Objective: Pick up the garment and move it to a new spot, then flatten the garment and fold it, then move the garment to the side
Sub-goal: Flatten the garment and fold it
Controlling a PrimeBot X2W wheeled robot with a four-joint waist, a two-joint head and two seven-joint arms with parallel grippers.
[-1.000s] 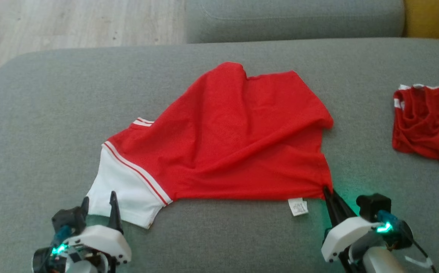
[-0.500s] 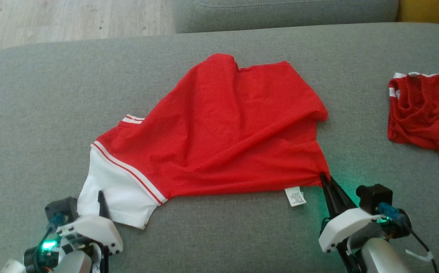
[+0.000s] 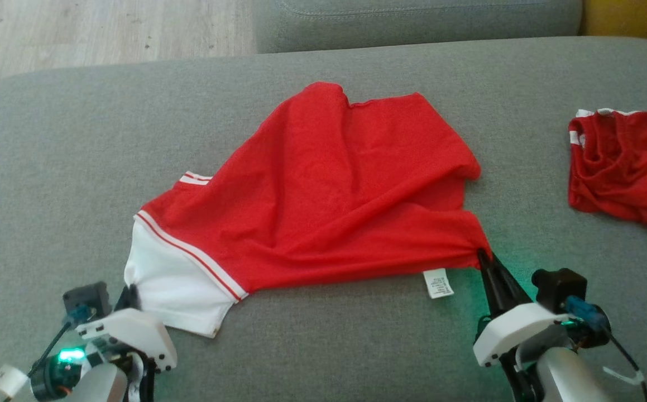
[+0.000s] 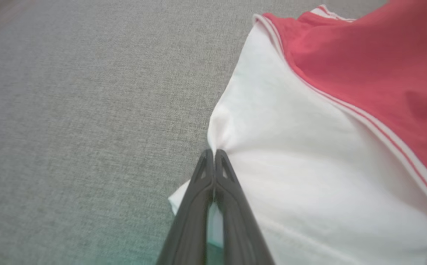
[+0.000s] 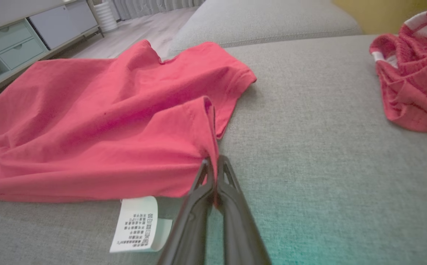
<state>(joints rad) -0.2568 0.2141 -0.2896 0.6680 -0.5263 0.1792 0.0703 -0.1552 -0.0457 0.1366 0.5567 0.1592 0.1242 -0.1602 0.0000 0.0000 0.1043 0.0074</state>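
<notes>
Garment [image 3: 329,190] red, white sleeve, wrinkled, spread on couch [image 3: 66,167].

care label [image 5: 136,224] on garment [image 5: 88,121], print unreadable

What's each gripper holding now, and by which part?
Both hold the garment: left gripper pinches the edge of its white sleeve, right gripper the red hem corner beside the care label.
</notes>
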